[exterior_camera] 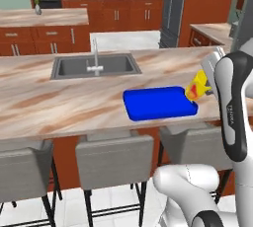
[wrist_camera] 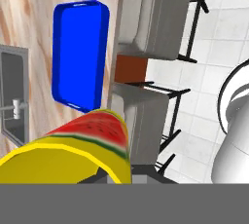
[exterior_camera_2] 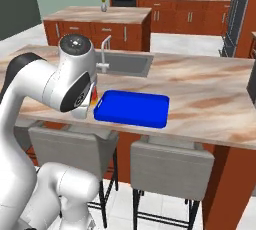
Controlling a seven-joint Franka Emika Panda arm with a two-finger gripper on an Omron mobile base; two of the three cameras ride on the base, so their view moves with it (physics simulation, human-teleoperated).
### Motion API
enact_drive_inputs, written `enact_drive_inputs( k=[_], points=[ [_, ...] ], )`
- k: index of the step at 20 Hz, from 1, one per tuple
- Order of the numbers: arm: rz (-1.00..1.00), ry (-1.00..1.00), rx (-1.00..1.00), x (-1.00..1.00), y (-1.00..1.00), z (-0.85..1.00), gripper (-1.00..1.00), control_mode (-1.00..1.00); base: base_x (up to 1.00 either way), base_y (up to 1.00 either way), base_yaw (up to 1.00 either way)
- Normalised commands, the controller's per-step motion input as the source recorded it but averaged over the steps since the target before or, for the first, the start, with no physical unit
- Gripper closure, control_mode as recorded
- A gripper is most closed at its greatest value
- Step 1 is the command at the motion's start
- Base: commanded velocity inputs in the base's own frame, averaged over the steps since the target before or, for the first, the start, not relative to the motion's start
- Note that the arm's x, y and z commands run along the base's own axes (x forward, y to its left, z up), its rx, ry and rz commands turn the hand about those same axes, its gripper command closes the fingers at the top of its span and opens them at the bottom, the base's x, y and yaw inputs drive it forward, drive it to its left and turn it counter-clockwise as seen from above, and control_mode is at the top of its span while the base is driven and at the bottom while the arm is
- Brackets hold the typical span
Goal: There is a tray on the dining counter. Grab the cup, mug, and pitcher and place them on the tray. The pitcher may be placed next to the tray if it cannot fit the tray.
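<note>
With the gripper (exterior_camera: pixel 207 84) clamped on the tilted yellow cup (exterior_camera: pixel 197 87), level it over the blue tray (exterior_camera: pixel 158 102) before lowering.

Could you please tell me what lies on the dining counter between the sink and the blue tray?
Nothing: in the left base view, the stretch of dining counter between the sink and the tray is bare marbled stone. The right base view shows the same.
</note>
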Motion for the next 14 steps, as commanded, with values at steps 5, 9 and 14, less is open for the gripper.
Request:
enact_drive_inputs(
  k=[5,9,14],
  points=[
    [0.0,0.0,0.0,0.0,0.0,0.0,1.0,1.0,0.54,-0.4,0.29],
    [0.0,0.0,0.0,0.0,0.0,0.0,1.0,1.0,0.61,-0.46,0.11],
    [0.0,0.0,0.0,0.0,0.0,0.0,1.0,1.0,0.59,-0.25,0.0]
  ],
)
